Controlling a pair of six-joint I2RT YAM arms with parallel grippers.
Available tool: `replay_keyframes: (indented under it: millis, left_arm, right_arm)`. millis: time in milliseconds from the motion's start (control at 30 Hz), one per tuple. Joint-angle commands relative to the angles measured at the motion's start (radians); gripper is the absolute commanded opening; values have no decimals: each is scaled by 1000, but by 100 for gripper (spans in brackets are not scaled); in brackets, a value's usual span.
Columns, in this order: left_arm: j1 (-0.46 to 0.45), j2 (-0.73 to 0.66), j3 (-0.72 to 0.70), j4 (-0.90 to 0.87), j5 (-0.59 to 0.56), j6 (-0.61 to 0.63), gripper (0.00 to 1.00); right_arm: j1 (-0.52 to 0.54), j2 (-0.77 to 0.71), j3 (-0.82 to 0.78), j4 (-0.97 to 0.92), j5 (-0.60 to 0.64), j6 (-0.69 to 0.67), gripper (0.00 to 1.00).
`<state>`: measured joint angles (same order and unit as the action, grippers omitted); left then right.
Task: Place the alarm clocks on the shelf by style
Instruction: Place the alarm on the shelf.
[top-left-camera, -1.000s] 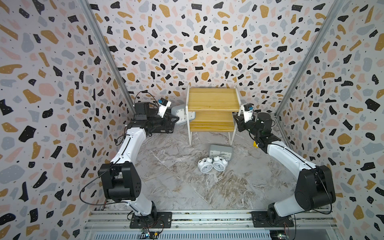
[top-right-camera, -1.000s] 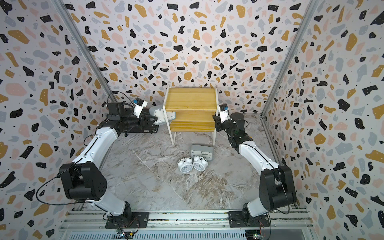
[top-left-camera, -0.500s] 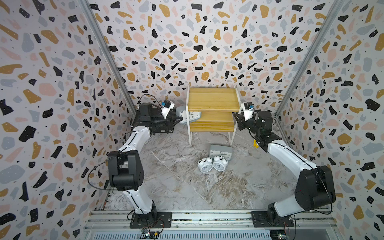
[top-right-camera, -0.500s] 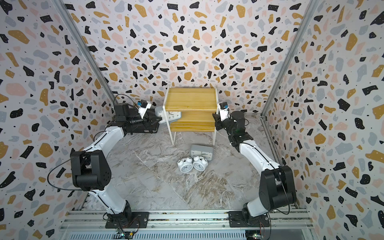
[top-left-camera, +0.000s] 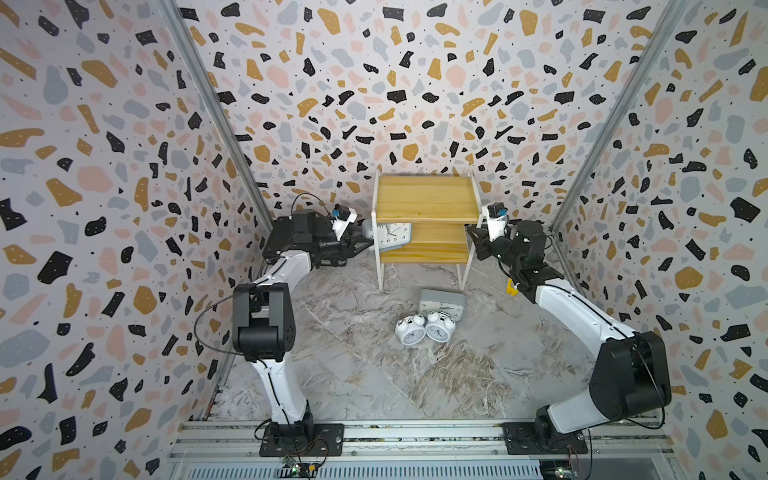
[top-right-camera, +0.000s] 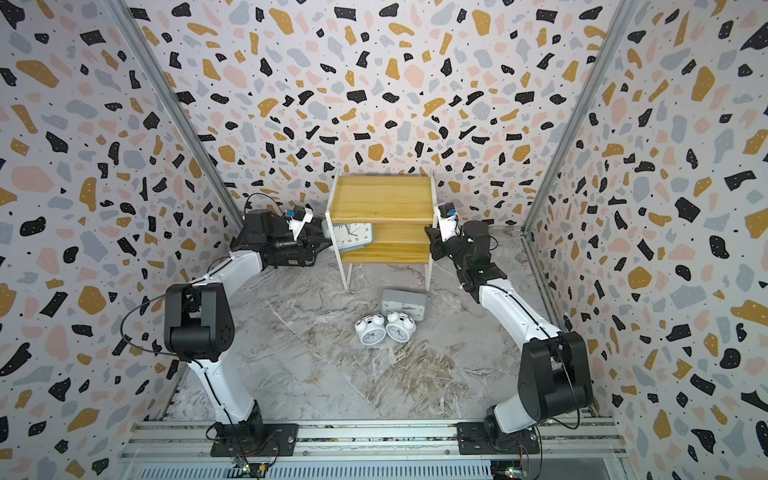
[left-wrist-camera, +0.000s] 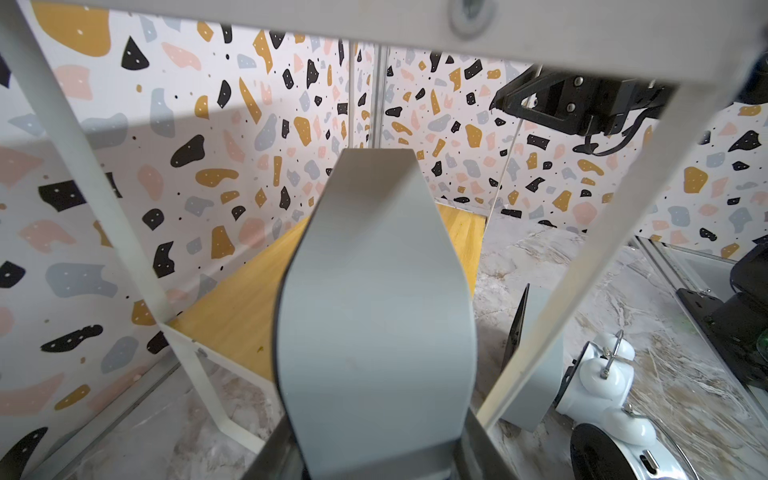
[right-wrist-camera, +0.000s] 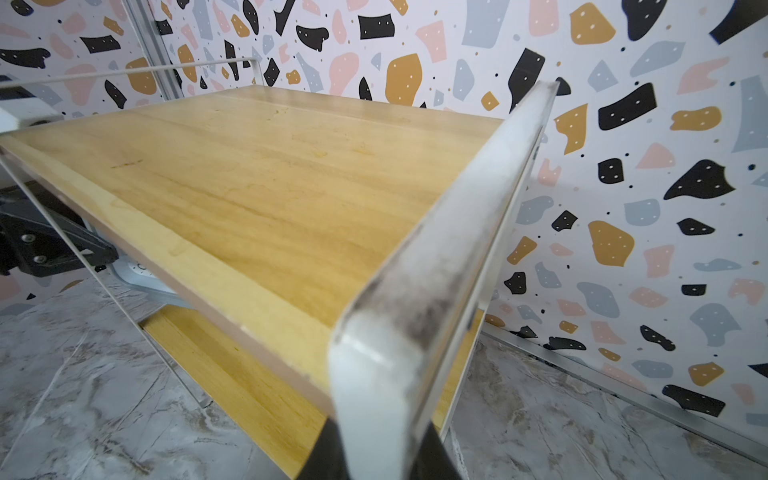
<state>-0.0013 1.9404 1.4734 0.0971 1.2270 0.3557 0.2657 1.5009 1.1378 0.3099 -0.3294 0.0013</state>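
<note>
The shelf (top-left-camera: 426, 199) stands at the back wall, its two wooden boards bare. My left gripper (top-left-camera: 365, 242) is shut on a grey rectangular alarm clock (top-left-camera: 392, 237), which pokes tilted through the shelf's left side frame above the lower board (left-wrist-camera: 241, 307). In the left wrist view the clock's grey side (left-wrist-camera: 374, 311) fills the middle between my jaws. My right gripper (top-left-camera: 471, 233) is shut on the white frame rail (right-wrist-camera: 436, 270) at the shelf's right side. On the floor in front lie another grey clock (top-left-camera: 441, 303) and two round white twin-bell clocks (top-left-camera: 410, 330) (top-left-camera: 439, 327).
Terrazzo-patterned walls close in the marble floor (top-left-camera: 353, 374) on three sides. The shelf's thin white legs (top-left-camera: 380, 274) stand just behind the floor clocks. Both arm bases sit on the metal rail (top-left-camera: 415, 436) at the front.
My left arm has swung the grey clock to the right, from beside the shelf into its left side above the lower board. The right gripper has stayed on the frame.
</note>
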Motion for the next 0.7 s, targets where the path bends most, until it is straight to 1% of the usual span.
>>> replay_keyframes:
  millis: [0,200,667]
  left_arm:
    - [-13,12,78,88,103,30,11]
    - [-30,74,143,79,142,31,11]
    - [-68,160,243,28,161,41,12]
  right_arm:
    - [-3,-10,53,-9,-16,-10,19]
    - [-3,-14,56,-18,-17,-13,18]
    - [-3,-15,52,-26,-18,-11,17]
